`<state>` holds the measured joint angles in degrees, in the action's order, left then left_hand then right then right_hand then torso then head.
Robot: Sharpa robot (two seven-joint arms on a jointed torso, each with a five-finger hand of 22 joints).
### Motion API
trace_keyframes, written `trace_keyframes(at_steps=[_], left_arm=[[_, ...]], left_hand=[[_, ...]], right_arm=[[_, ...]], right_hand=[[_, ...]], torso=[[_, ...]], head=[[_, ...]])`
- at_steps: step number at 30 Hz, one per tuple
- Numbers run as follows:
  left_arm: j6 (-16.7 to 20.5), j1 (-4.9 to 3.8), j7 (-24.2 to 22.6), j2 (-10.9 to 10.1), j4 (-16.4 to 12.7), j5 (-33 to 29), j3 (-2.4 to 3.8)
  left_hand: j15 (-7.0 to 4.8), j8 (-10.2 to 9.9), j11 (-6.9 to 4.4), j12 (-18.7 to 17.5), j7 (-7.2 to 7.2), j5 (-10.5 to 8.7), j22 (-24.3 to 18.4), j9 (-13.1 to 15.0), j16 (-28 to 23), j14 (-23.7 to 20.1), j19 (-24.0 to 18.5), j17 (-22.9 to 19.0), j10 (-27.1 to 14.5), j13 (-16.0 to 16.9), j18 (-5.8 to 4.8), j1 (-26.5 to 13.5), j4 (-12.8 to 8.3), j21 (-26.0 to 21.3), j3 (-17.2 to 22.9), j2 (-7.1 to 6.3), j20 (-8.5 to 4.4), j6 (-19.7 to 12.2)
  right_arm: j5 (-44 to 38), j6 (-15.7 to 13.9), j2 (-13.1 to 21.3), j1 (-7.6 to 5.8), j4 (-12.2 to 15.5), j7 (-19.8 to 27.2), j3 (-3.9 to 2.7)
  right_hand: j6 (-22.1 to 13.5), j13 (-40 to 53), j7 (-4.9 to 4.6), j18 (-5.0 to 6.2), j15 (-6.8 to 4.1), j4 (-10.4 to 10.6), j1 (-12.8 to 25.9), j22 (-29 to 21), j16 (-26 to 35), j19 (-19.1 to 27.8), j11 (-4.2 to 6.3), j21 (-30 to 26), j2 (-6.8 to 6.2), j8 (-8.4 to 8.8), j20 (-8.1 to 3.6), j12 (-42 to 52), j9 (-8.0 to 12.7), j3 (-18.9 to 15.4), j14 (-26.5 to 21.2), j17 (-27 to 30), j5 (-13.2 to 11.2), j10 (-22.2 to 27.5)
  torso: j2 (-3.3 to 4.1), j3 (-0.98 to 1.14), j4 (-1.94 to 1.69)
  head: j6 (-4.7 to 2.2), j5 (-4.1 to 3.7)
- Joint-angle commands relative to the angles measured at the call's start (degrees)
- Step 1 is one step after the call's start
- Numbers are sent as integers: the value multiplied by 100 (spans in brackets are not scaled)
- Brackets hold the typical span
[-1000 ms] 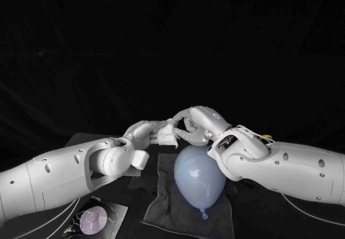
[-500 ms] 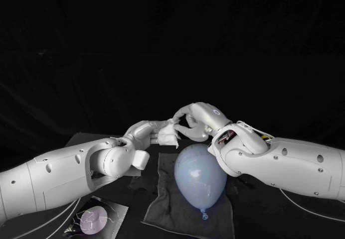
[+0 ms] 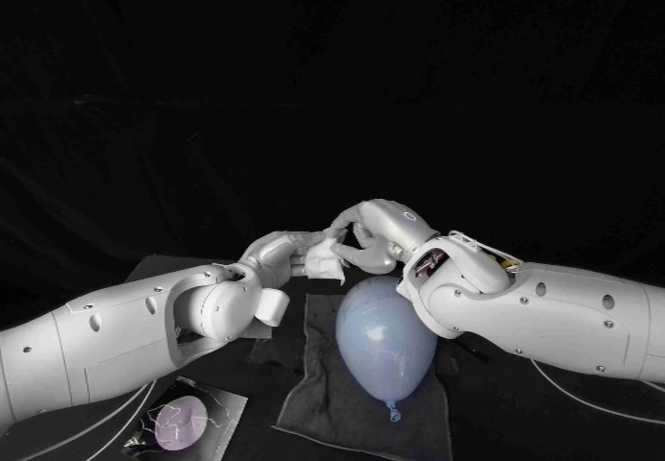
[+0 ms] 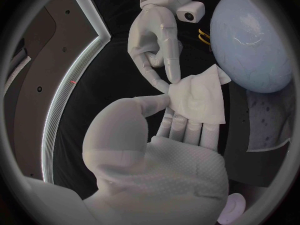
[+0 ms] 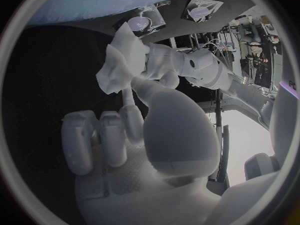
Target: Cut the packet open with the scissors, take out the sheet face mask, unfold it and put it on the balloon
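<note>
The folded white sheet face mask point(image 3: 327, 259) hangs above the table between my two hands. My left hand point(image 3: 283, 254) holds it between thumb and fingers point(image 4: 187, 127), with the mask point(image 4: 200, 97) lying over the fingertips. My right hand point(image 3: 369, 235) reaches in from the other side, and its fingertips point(image 4: 170, 81) pinch the mask's near corner. From the right wrist, the mask point(image 5: 117, 67) sits against the left hand point(image 5: 164, 60), touched by a right finger point(image 5: 128, 102). The pale blue balloon point(image 3: 385, 334) lies below the hands on a dark towel point(image 3: 332, 413).
An opened packet point(image 3: 181, 423) with a pale printed picture lies at the front left of the table. Two packets point(image 5: 147, 20) point(image 5: 203, 7) lie beyond the balloon point(image 5: 106, 0) in the right wrist view. Something yellow point(image 4: 203, 35) lies by the balloon point(image 4: 256, 40), under the right arm.
My right hand has moved only slightly, its fingers closing in on the mask's corner. The left hand and the mask have stayed nearly still.
</note>
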<state>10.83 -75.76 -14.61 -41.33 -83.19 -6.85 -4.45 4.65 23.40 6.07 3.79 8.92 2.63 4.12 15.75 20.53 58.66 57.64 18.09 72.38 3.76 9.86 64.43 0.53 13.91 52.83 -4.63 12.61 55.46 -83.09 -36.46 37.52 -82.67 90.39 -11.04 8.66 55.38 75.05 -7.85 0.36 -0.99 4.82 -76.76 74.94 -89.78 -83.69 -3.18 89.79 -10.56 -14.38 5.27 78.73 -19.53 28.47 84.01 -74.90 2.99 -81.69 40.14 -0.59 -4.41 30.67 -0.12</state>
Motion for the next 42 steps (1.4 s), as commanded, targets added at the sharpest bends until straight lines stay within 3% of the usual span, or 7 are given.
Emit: trace_keyframes(at_steps=[1,15,24,42], left_arm=[[-122,-10,-96,13,-18,29,11],[-234,-10,-110,13,-41,39,11],[-411,-10,-145,12,-69,46,11],[-361,-10,-159,8,-58,43,11]], left_hand=[[2,36,4,-12,-4,35,9,5,-20,36,26,8,34,-2,67,-13,-24,-11,16,57,-6,39],[-2,45,1,-4,-4,35,12,13,-21,51,32,17,54,1,68,-26,-47,-5,29,59,-10,55],[-8,52,-5,1,-9,37,16,21,-19,69,39,27,75,3,68,-37,-69,3,39,58,-15,69],[-12,58,-9,4,-13,39,19,26,-17,83,46,35,90,4,69,-49,-80,9,46,59,-18,79]], right_arm=[[-50,227,-25,0,-21,-63,-1],[-284,164,-76,14,-52,-130,4],[-541,53,-96,23,-70,-208,7],[-625,-158,-50,33,-32,-129,8]], right_hand=[[58,407,-5,-36,31,-11,37,1506,-22,-631,0,21,-9,18,11,54,8,-8,599,-1510,1,-50],[325,510,94,-36,-30,-139,-132,1506,-22,-631,82,21,191,-120,-31,134,-34,142,599,-1510,-4,-104],[593,650,242,-36,-139,-316,-231,1506,-22,-631,209,21,362,-437,-127,253,-204,211,599,-1510,-18,-225],[580,952,310,-36,-205,-433,-170,1506,-22,-631,279,21,401,-737,-201,543,-402,340,599,-1510,-18,-460]], torso=[[4,1,-6],[3,-2,-7],[1,-1,-2],[2,-1,-3]], head=[[1,5],[7,-6],[26,-16],[39,-13]])
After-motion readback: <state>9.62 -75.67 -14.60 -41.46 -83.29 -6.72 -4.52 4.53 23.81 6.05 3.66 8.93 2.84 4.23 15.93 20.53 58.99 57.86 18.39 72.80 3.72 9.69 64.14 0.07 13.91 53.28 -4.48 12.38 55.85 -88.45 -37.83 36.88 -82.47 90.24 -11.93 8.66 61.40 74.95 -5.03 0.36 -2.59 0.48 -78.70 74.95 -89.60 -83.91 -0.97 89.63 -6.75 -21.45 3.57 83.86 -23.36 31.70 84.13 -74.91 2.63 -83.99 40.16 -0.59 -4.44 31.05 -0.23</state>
